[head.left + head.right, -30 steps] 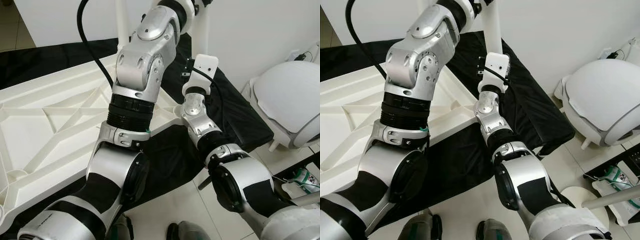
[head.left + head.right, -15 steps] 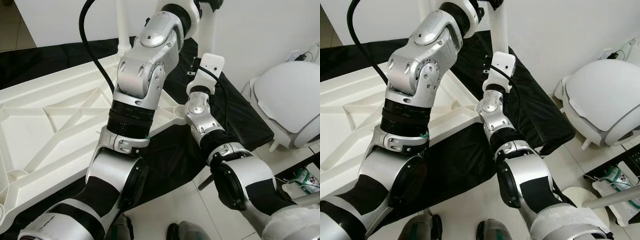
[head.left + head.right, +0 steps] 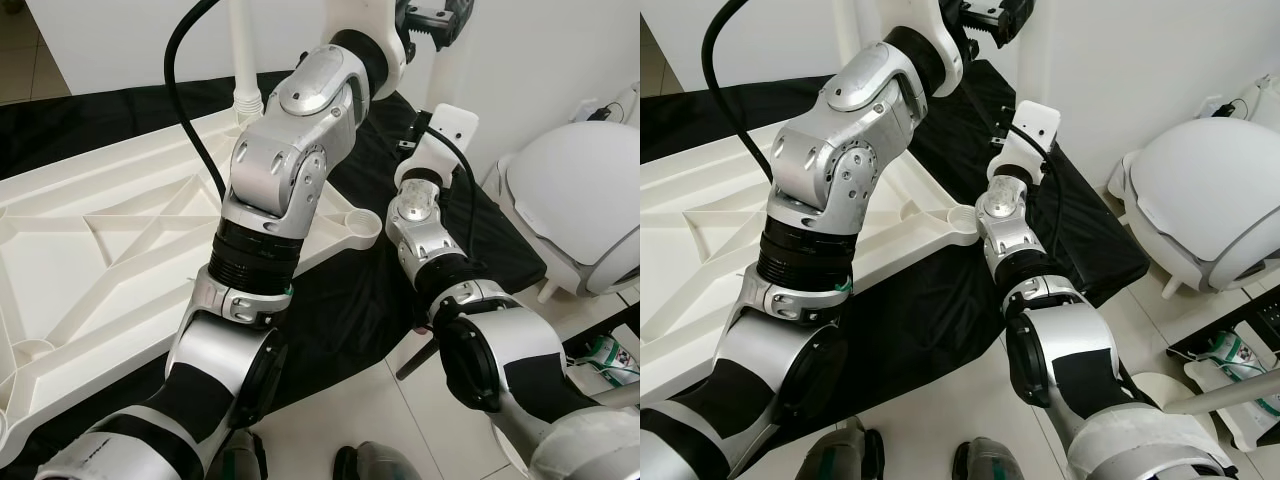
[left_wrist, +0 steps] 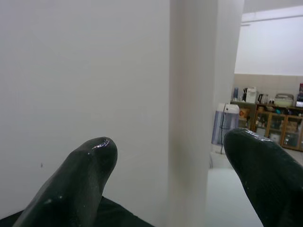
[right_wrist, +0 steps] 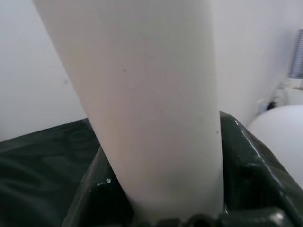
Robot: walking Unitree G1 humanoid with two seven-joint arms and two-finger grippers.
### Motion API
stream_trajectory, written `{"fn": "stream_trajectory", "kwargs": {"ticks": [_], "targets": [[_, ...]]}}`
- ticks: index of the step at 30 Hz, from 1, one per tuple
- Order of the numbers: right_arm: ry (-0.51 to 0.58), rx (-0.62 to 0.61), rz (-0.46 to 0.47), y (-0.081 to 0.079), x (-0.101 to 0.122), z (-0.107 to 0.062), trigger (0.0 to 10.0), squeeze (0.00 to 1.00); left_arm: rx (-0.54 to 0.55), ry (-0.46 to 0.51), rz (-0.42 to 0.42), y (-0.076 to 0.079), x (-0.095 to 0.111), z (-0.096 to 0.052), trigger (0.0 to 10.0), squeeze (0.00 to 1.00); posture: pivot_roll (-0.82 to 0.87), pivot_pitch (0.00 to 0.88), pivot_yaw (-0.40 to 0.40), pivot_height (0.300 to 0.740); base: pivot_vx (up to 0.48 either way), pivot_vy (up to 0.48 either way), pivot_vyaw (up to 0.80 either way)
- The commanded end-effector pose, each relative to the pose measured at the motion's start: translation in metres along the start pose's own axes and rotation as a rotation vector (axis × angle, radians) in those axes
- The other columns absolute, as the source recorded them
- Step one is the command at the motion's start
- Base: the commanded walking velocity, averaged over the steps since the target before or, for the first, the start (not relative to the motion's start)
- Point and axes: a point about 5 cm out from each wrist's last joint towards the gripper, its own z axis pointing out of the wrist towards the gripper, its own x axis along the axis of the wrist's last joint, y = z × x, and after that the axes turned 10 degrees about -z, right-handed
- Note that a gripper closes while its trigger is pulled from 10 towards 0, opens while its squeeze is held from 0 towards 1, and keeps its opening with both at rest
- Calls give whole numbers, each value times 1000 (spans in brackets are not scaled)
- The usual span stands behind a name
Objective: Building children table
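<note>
The right gripper (image 5: 161,208) has carried the white cylindrical plastic table leg (image 5: 147,104) rightward, uncovering the upturned white plastic tabletop's round corner socket (image 3: 362,226).

free: ribbed underside of white table top (image 3: 100,240), left, open above | blocked: both silver arms cross the middle | far: wall close behind, upright white leg (image 4: 191,118) between left hand (image 4: 175,175) fingers | right: round white chair (image 3: 585,200), near

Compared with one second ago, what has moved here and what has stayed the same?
Both silver arms shifted to the robot's right, uncovering the round corner socket of the upturned white plastic tabletop. The right gripper stays shut on the white round table leg, and the open left gripper now brackets it. The tabletop, the black cloth and the white domed chair did not move.
</note>
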Motion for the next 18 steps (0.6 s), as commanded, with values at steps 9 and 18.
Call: {"fn": "stream_trajectory", "kwargs": {"ticks": [9,18], "targets": [[-46,182,179,2,4,8,10000,0,68,-129,180,-45,-33,-30,10000,0,0,0,-13,740,0,0,0],[14,332,151,-6,14,5,10000,0,221,-196,215,-70,-52,-46,10000,0,0,0,-10,740,0,0,0]]}}
